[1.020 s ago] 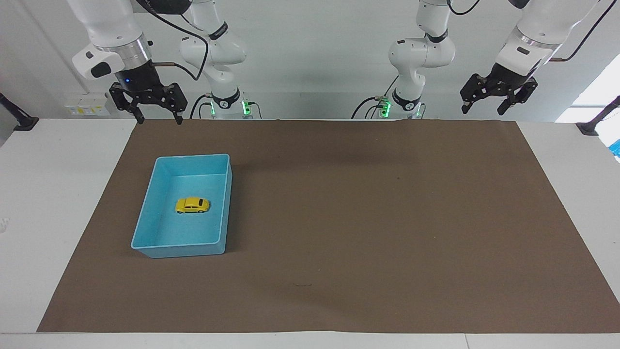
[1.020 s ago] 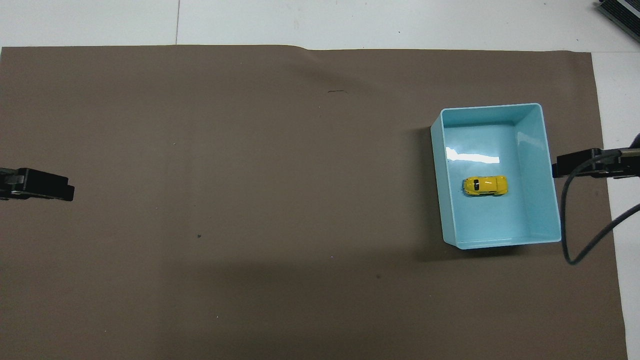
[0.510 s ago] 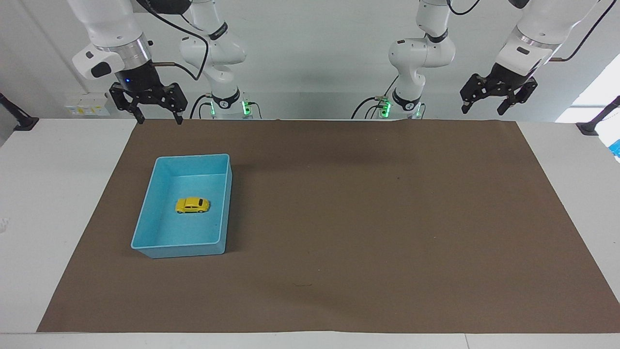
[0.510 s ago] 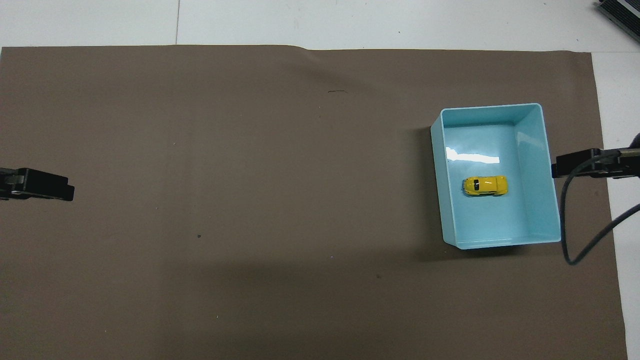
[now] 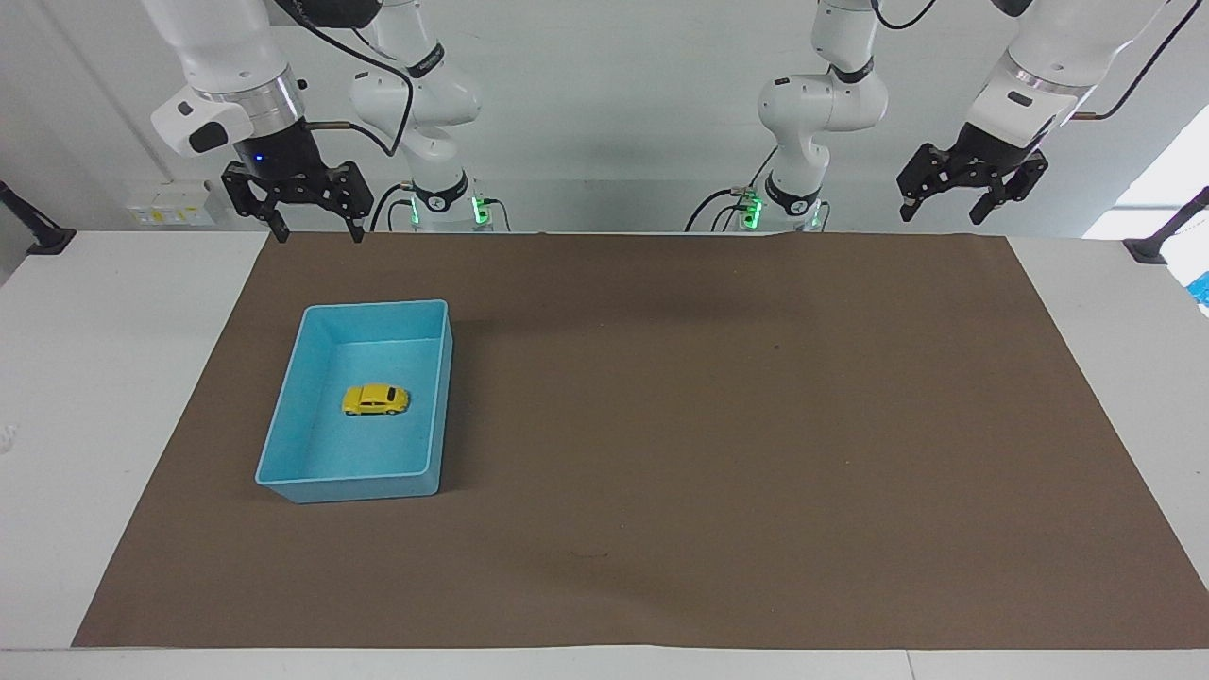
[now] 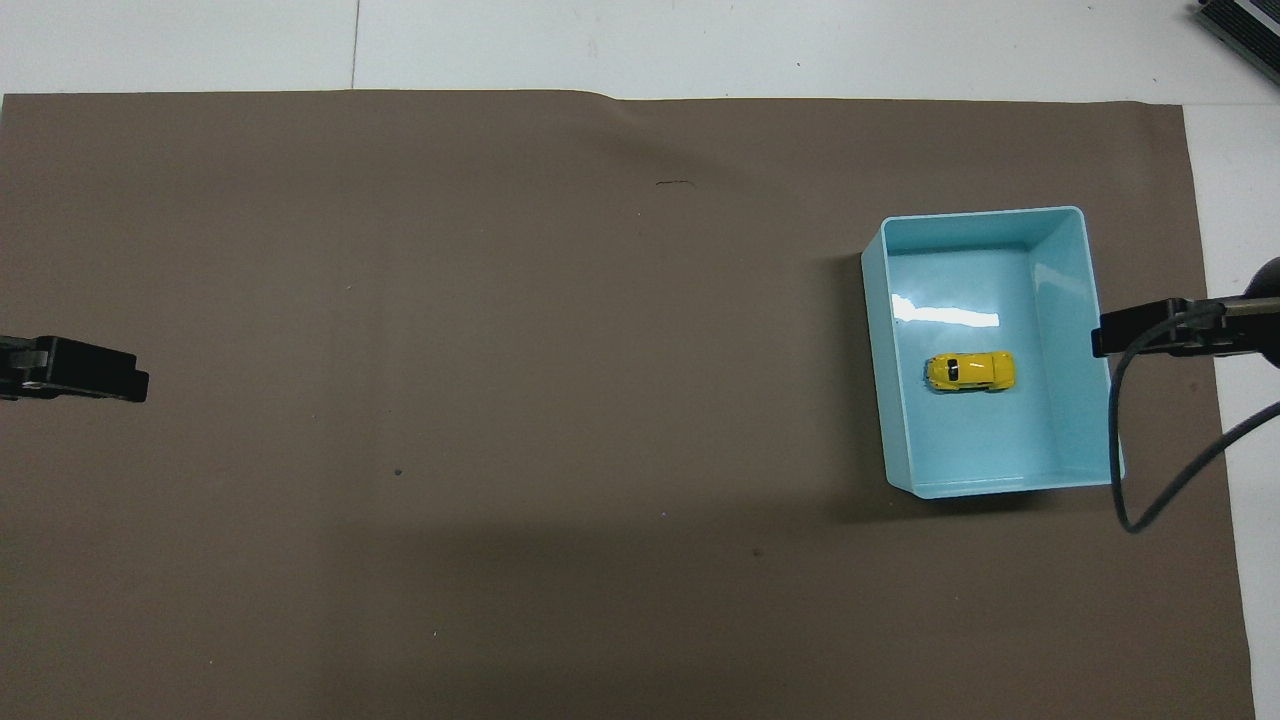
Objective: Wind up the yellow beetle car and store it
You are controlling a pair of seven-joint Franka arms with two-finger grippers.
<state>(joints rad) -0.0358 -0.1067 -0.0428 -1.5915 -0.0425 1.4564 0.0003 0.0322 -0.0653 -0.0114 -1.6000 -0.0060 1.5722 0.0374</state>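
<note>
The yellow beetle car sits on its wheels on the floor of the blue bin, at the right arm's end of the table. It also shows in the overhead view, inside the bin. My right gripper is open and empty, raised high in the air, well clear of the bin. Its tip shows by the bin's wall in the overhead view. My left gripper is open and empty, raised at the left arm's end, where that arm waits.
A brown mat covers most of the white table. A black cable hangs from the right arm beside the bin.
My right gripper has shifted a little toward the table's middle, toward the bin's wall in the overhead view. The car, the bin and the left arm have not moved.
</note>
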